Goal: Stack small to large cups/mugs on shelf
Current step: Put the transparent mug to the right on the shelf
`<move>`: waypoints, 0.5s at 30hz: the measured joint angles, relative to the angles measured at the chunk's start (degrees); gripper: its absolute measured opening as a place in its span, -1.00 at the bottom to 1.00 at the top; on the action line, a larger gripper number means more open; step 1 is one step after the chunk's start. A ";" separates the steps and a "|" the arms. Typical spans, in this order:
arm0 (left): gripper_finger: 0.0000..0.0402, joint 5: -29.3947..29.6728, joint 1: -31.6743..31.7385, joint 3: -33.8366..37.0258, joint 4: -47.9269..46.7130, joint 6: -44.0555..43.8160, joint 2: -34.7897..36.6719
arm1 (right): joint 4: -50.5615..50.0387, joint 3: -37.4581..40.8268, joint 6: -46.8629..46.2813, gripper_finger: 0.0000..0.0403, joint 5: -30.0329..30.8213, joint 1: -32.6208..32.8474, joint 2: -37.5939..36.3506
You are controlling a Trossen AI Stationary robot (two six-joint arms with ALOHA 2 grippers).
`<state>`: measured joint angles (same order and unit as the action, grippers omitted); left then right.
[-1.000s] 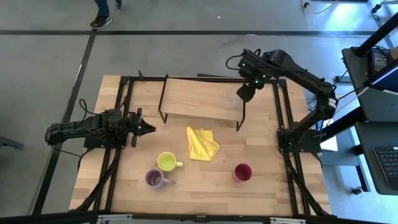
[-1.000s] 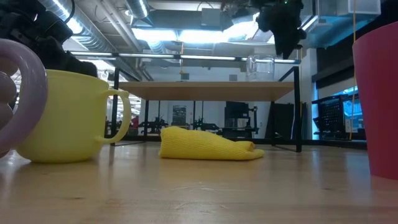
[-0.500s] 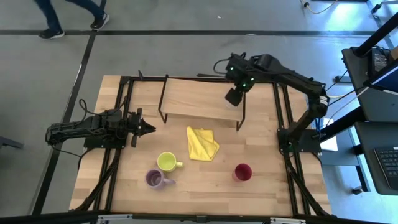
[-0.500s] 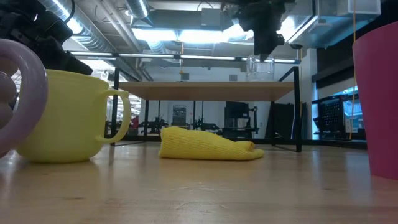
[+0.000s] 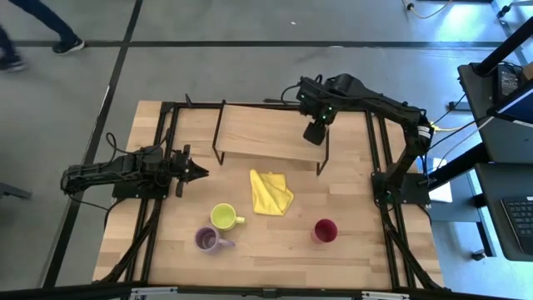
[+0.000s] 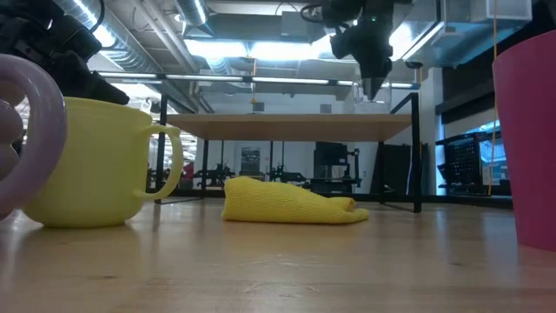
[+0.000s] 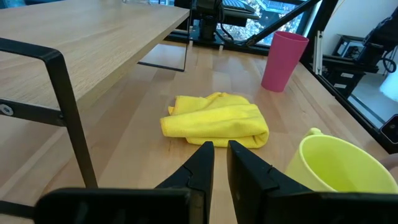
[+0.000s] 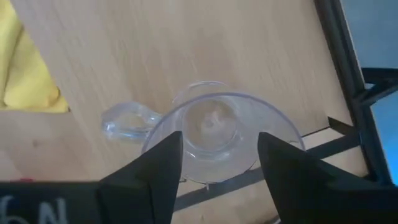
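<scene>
The right hand (image 8: 214,165) hung half open right above the glass (image 8: 214,134) on the shelf (image 5: 258,133), probably to grasp it for stacking.

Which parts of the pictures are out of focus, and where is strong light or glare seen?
Low view: the purple mug and the magenta-red tumbler, nearest the camera, are blurred, and the ceiling lights glare behind the right gripper. Right wrist view: the clear glass is sharp enough, with soft highlights on its rim. High view: even light, faint shadows.
</scene>
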<state>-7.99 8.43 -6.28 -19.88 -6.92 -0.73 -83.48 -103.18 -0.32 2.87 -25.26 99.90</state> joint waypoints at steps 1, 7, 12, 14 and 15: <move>-0.81 0.00 0.02 -0.02 0.00 0.00 0.00 | -0.13 0.00 0.83 0.04 -0.04 0.03 0.00; -0.81 0.00 0.01 -0.01 -0.01 0.00 -0.01 | -0.12 0.00 7.85 0.04 -1.86 1.10 0.00; -0.81 0.00 0.00 0.00 -0.02 0.00 0.00 | 0.14 -2.06 9.56 0.04 -0.63 1.58 -0.07; -0.81 0.00 0.01 0.00 0.00 0.00 -0.02 | 0.15 -4.55 9.62 0.04 0.38 1.60 -0.13; -0.81 0.00 0.02 -0.01 0.00 0.00 -0.01 | 0.14 -6.10 9.64 0.04 0.46 1.60 -0.13</move>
<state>-7.99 8.45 -6.30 -19.88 -6.92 -0.74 -83.34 -109.27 9.32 3.33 -23.66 99.77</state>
